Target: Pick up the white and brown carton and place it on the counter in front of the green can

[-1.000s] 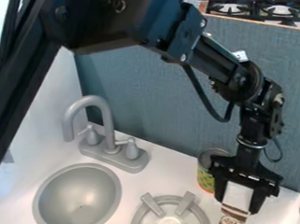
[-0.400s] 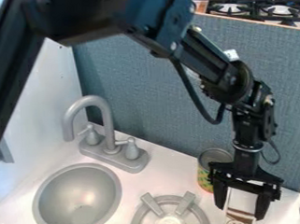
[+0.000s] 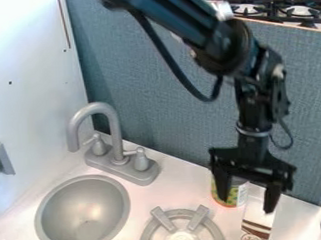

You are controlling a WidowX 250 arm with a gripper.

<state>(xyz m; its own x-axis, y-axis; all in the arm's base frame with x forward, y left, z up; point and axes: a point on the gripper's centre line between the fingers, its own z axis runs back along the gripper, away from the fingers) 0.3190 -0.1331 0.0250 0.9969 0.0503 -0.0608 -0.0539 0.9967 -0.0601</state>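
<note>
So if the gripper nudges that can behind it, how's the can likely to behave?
The can would probably stay stiff rather than crumple, judging by its straight, firm-looking side. Standing upright on the smooth-looking countertop, it might slide from a low push or tip from a high one. If it fell over, its round body would likely roll.
</note>
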